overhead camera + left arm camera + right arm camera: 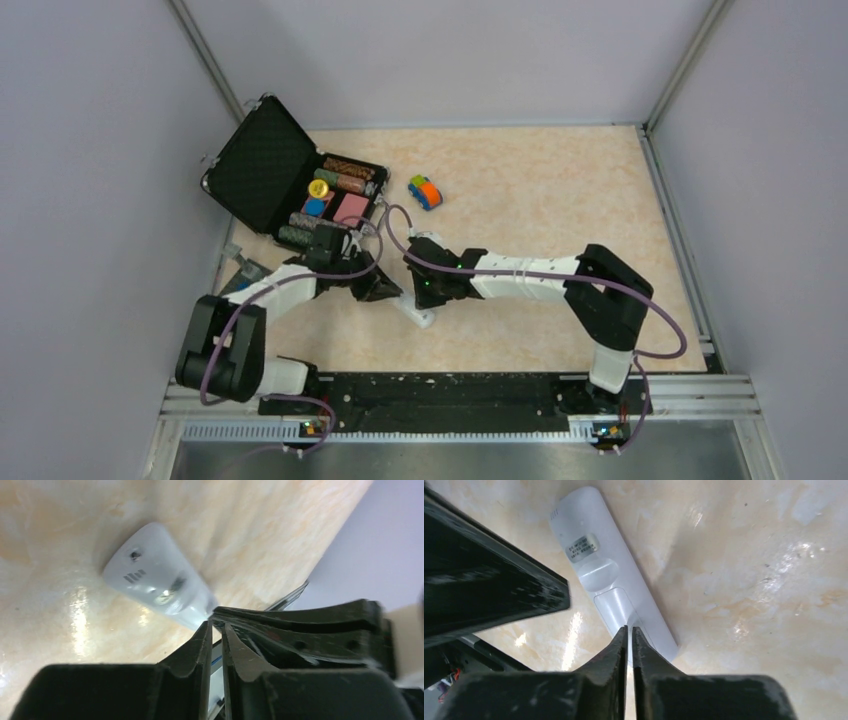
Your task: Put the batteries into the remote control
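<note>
Closed right gripper [629, 630] noses the remote control [589, 545] battery cover [614, 605], likely to slide it off; barely parted left gripper [216, 627] alongside, perhaps bracing.

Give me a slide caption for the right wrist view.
Shut right claw at the battery cover of the white remote control, lying face-down on the table.

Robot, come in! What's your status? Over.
Right fingers shut, tips at remote, by its back cover. Left fingers nearly together at its end, grip unclear. Remote face down; no batteries seen.

Robot lab cell, plain grey walls [90, 150], aluminium frame rails [700, 395]
</note>
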Motion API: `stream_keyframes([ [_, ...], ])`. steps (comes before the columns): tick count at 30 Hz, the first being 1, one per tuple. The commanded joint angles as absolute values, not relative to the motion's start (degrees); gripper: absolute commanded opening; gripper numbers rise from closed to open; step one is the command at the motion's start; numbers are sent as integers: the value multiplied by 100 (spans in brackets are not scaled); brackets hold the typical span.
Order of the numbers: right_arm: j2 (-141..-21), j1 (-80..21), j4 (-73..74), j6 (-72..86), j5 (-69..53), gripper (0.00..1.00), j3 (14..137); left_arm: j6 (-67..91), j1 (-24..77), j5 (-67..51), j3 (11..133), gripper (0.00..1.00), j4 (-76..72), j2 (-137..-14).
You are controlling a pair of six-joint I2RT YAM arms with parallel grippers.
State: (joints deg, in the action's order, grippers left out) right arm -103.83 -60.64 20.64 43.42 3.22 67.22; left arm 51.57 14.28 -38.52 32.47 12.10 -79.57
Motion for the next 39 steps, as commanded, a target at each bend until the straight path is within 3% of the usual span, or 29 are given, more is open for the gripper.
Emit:
stream_keyframes([
  [1,-9833,-6099,1905,3851,766,11,7012,5257,1149,-3492,3782,19,1505,-7237],
  [6,-9645,-6106,1776,2729,676,53,6862,4958,656,-2814,3822,22,2110,-6697],
  [9,-9720,-6200,1672,1908,442,66,6782,4827,183,-2436,3633,26,2341,-6418],
  [14,-10156,-6421,1849,1190,537,73,6913,4731,-401,-2020,3372,32,2533,-6026],
  [17,-10414,-6484,1904,1010,384,74,6969,4690,-541,-1780,3371,37,2661,-5791],
  [20,-10590,-6540,1909,936,235,74,6989,4602,-597,-1619,3348,50,2679,-5496],
  [22,-10692,-6555,1945,960,261,73,6988,4482,-607,-1594,3297,68,2596,-5276],
  [23,-10739,-6555,1969,1007,336,71,6994,4418,-616,-1589,3269,90,2545,-5155],
  [24,-10787,-6553,1991,1044,384,66,7001,4374,-615,-1558,3233,98,2485,-5038],
  [31,-10886,-6555,2256,1244,571,32,7086,4186,-642,-1371,3245,99,2527,-4827],
  [36,-10557,-6461,2239,1418,491,29,7078,4252,-644,-1699,3009,96,2296,-4813],
  [39,-10194,-6152,1980,1682,-114,27,6985,4420,-642,-2499,2619,93,1696,-4844],
])
